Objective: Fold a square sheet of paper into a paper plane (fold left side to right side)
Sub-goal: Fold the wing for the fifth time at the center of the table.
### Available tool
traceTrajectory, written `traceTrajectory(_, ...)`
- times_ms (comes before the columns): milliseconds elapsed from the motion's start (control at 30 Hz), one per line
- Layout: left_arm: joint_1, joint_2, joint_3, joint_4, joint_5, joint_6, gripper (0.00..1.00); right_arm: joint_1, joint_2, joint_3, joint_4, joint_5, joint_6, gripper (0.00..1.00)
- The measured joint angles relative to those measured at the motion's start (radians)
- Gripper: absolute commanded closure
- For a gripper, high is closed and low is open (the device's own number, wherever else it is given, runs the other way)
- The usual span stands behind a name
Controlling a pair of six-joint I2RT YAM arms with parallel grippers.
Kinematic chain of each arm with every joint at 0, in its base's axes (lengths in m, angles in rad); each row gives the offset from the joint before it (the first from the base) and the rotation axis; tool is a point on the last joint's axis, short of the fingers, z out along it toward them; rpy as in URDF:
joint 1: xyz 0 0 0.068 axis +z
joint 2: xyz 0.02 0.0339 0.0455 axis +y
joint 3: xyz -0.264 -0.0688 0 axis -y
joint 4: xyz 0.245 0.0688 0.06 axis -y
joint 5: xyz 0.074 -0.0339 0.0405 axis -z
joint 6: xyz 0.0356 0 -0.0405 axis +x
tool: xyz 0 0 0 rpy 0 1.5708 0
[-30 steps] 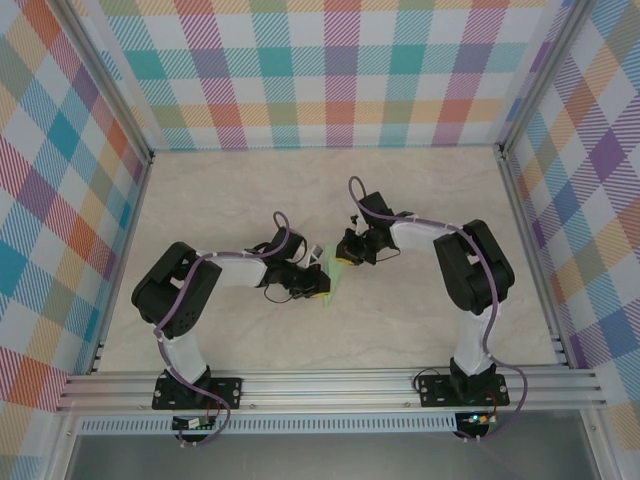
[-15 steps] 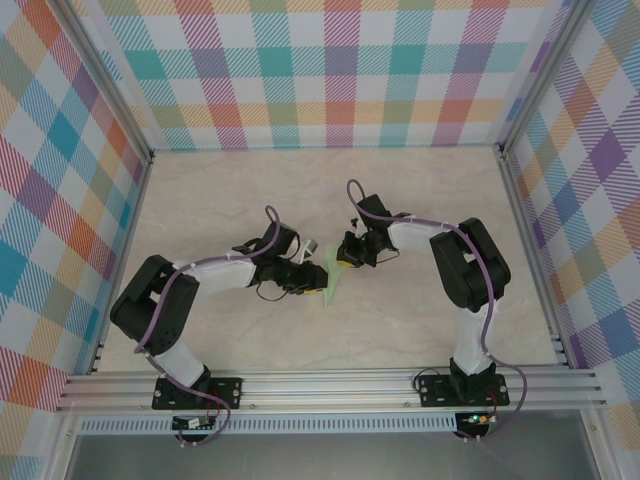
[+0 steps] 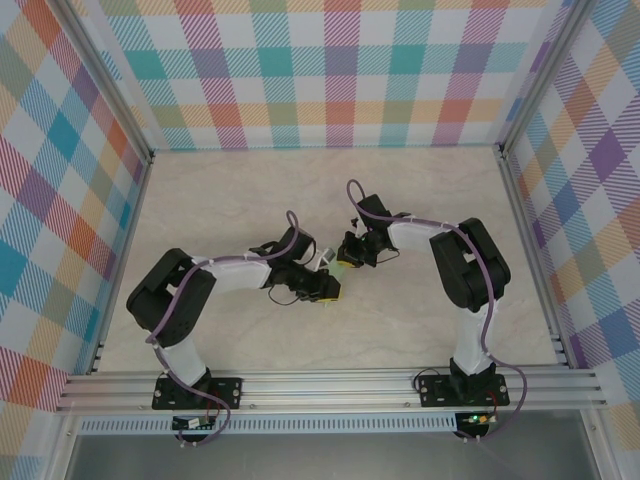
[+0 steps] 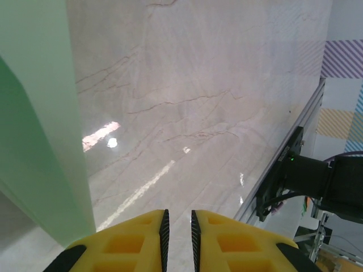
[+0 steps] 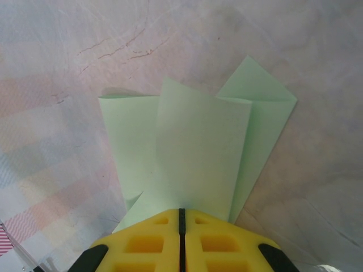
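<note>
The pale green sheet of paper (image 5: 198, 141) is folded into several overlapping layers that fan out ahead of my right gripper (image 5: 181, 211), which is shut on its near edge. In the top view the right gripper (image 3: 343, 263) sits at the table's middle, tip to tip with my left gripper (image 3: 328, 290); the paper between them is mostly hidden. In the left wrist view a raised flap of the paper (image 4: 34, 141) stands along the left edge. My left gripper (image 4: 177, 212) has its jaws a narrow gap apart, with bare table showing between them.
The marble-look table top (image 3: 230, 200) stretches around both arms. An aluminium frame rail (image 3: 330, 385) runs along the near edge. Checked walls (image 3: 330, 70) close off the back and sides.
My left gripper has shifted right, closer to the right gripper, but the green tip still shows just below it. Its jaws widened. The right arm stayed put.
</note>
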State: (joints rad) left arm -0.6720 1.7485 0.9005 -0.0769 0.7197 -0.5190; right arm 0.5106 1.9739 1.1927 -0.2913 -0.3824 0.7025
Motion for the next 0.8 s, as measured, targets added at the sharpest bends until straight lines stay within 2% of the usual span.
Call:
traceTrajectory(400,0.017,0.024,-0.002,-0.024,-0.076,0.038,0.83,0.000,0.013,0.029,-0.043,0.019,-0.009,0.92)
traceTrajectory(800,0.047,0.039,-0.029,-0.023,-0.093,0.042,0.84,0.000,0.015,0.040,-0.061,0.027,-0.012,0.92)
